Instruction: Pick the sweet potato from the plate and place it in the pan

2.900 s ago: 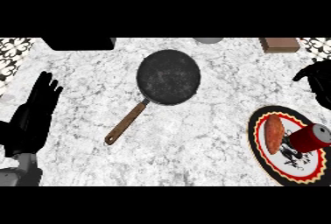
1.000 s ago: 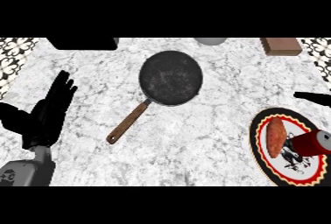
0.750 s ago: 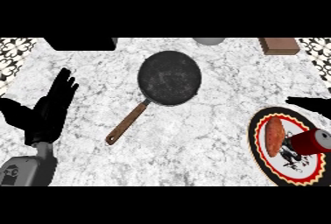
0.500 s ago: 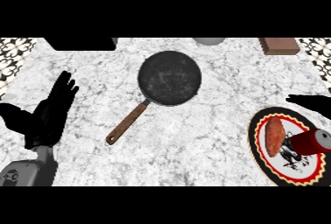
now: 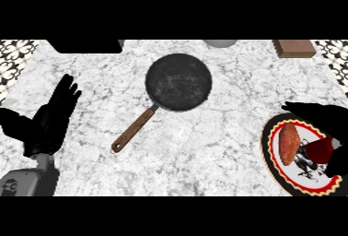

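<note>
Creeping in from the right edge, my right hand (image 5: pixel 319 113) has come further over the plate (image 5: pixel 269 152), beside the sweet potato (image 5: pixel 289 143) lying on it. It shows only as a dark shape, so I cannot tell whether it is open or closed. My left hand (image 5: pixel 51 122) rests open at the left, well apart from the pan (image 5: pixel 179 82).

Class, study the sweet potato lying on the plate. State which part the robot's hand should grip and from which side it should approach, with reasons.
Probably the thick middle of the sweet potato, across its short width, coming down from above with the right hand. It lies flat on the plate, long axis running near to far, and its ends taper.
</note>
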Tool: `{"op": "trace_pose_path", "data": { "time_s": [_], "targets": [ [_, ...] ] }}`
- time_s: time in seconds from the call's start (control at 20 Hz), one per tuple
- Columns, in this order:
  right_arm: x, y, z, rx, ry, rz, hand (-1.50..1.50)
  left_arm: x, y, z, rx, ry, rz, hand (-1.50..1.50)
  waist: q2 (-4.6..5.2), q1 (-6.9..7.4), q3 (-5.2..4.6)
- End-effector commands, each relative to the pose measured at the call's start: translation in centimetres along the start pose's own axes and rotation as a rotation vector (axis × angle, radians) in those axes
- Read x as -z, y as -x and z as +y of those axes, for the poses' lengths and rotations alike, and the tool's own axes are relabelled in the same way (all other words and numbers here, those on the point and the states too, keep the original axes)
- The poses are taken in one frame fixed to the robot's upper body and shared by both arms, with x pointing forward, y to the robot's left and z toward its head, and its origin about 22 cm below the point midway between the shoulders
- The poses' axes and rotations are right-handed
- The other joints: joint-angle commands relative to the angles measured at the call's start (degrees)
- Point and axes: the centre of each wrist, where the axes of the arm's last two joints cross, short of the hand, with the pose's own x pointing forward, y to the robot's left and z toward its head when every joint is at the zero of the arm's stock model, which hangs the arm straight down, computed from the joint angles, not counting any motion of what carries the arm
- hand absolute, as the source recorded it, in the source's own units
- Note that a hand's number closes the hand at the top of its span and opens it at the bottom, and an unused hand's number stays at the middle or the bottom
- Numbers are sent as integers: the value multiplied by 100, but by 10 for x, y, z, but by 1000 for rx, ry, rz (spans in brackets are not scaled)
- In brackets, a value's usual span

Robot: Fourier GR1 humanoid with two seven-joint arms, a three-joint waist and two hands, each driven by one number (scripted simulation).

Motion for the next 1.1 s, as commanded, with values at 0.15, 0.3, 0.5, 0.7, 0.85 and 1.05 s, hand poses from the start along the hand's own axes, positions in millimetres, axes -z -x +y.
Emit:
{"op": "trace_pose_path", "data": {
  "time_s": [0.15, 0.3, 0.5, 0.7, 0.85, 1.05],
  "targets": [
    [5, -3, 4, 1, -14, 80, -150, 1, -3, 7, -13, 6, 4, 0, -1, -2, 1],
    [14, -8, 3, -22, -30, 104, -150, 4, -2, 16, -9, -8, -16, 0, 1, 1, 0],
    [43, 2, 3, 24, -32, 64, -150, 11, 7, 10, 0, 2, -15, 0, 10, 20, 1],
    [44, 23, 26, -19, -69, 88, -150, 11, -10, 0, -6, -14, -13, 0, 7, 16, 3],
    [59, 5, 33, -17, -90, 80, -150, 9, 1, 3, -6, -1, -15, 0, 7, 11, 2],
    [75, 7, 51, 23, -57, 54, -150, -6, -17, -16, -1, -8, -6, 0, 2, 31, 4]
  ]
}}
